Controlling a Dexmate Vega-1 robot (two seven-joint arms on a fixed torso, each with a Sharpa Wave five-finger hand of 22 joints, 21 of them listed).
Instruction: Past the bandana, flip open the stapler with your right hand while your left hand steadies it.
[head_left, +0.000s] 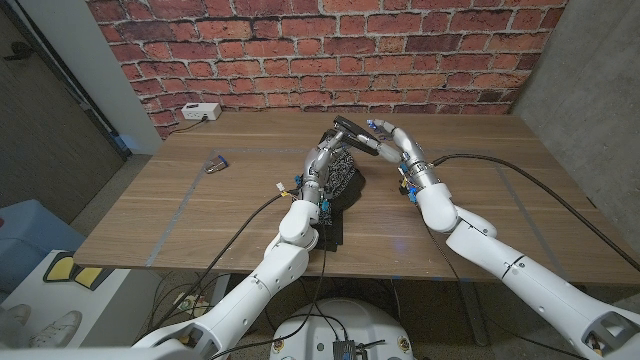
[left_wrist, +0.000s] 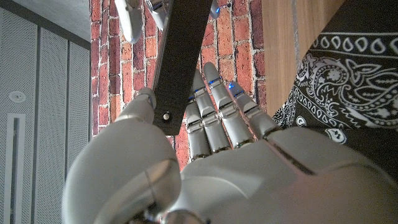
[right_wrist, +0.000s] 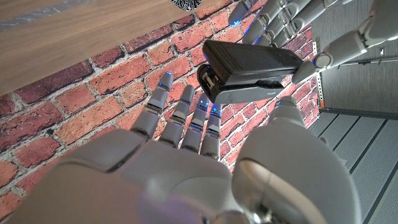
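Right hand reaches in from beyond the black metal stapler, fingers spread around the raised top arm; the right wrist view shows the stapler held between the thumb and the other fingers of the left hand, so I judge it not yet pinched by the right. The left hand stands just on the near side of the stapler, and the left wrist view shows its thumb and its fingers on opposite sides of the dark bar, which reads as a grip on the stapler's body. The stapler itself is lifted off the wood, just above the far edge of the black-and-white paisley bandana, with its top arm seemingly angled up and away from the base; whether the hinge is already partly open I cannot tell. To do this step well, the left hand should clamp only the base, low and close to the hinge, leaving the top arm free to swing. The right hand should pull on the arm's free tip, along the arc of the hinge and away from the bandana, slowly, so the base does not twist out of the left hand's hold. Farther from the bandana, a small dark blue object lies well apart on the brown wooden table, and a white box sits at its far edge.
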